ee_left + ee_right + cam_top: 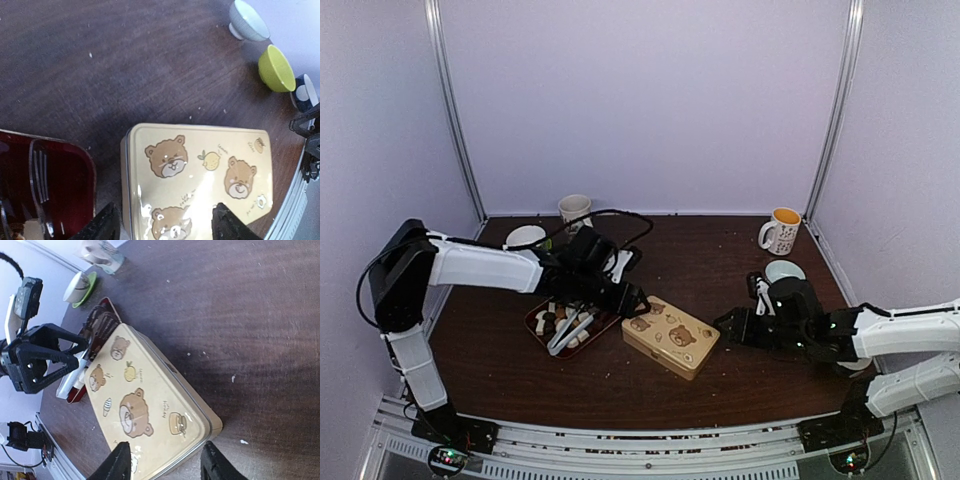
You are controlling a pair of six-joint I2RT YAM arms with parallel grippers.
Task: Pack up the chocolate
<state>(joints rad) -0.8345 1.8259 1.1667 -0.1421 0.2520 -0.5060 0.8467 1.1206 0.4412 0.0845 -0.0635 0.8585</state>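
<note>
Dark brown worktop, white booth walls. The left gripper [165, 227] is spread wide and empty, hovering over one end of the closed bear tin [200, 170]. The right gripper [167, 465] is also spread and empty, at the tin's other end. The chocolate [549, 320] sits in the red tray [75, 190] just beside the tin, with silver tongs [572, 328] lying across it. The step looks like lid removal: pinch the lid rim only, brace the base, lift straight, and don't shove the tin into the tray.
</note>
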